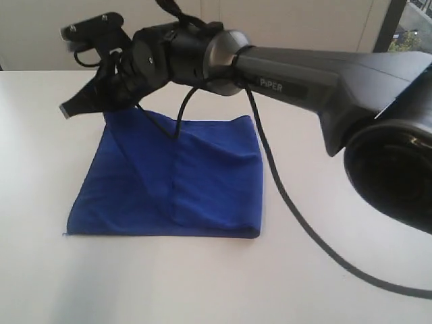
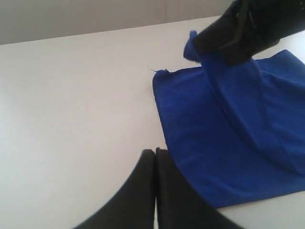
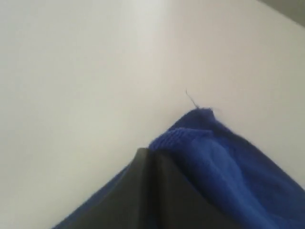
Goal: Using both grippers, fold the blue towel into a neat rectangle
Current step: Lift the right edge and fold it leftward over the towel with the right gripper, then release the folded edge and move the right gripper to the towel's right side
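Both grippers had their fingers pressed together. The right gripper [image 1: 91, 101] was clamped on one corner of the blue towel [image 1: 175, 182], holding it raised while the rest lay flat on the white table [image 1: 40, 270]. Only the left wrist view showed the left gripper [image 2: 155, 186], closed on nothing over bare table just beside the towel's edge. In the exterior view, the right arm [image 1: 304, 74] and its black cable [image 1: 297, 223] hid part of the towel's far edge.

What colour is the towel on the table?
The towel is plain deep blue, with no pattern. The exterior view shows it best.
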### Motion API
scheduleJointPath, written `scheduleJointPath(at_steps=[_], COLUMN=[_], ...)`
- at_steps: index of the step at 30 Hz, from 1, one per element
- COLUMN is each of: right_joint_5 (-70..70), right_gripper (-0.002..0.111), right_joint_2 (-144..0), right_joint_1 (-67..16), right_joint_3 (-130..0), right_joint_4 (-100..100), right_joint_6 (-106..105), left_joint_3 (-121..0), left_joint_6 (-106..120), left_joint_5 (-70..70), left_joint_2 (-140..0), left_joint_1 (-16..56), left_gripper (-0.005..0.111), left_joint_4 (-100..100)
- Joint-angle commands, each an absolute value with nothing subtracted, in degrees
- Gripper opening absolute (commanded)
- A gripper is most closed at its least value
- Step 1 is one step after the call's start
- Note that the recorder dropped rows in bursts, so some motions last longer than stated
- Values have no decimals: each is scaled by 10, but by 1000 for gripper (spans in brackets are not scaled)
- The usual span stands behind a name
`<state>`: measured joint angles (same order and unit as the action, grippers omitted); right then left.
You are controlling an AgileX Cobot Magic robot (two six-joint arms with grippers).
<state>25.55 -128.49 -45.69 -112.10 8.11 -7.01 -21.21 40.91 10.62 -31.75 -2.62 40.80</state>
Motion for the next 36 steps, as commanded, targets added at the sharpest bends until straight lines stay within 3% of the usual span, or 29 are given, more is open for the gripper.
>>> scheduleJointPath(at_steps=[1,12,14,18,22,29,36], right_joint_5=[240,180,174,190,235,338,386], right_gripper=[0,2,10,41,53,47,8], right_joint_2=[-1316,-1406,-1406,-1405,-1381,-1318,-1313], right_joint_1=[-469,-473,-475,-475,-468,-422,-338], right_joint_3=[-1122,-1122,-1123,-1146,-1154,-1154,-1121], right_joint_4=[80,81,90,94,95,89,88], right_joint_6=[-73,-73,-73,-73,-68,-77,-106], left_joint_3=[-207,-207,-207,-207,-207,-207,-207], left_joint_6=[407,407,407,407,407,408,408], left_joint_5=[108,108,108,108,108,108,108], left_joint_2=[-314,-314,-314,-314,-314,-314,-314], left_joint_1=[-26,-26,-26,-26,-26,-27,-27], left_gripper=[0,0,0,0,0,0,0], left_joint_4=[415,415,415,415,415,415,415])
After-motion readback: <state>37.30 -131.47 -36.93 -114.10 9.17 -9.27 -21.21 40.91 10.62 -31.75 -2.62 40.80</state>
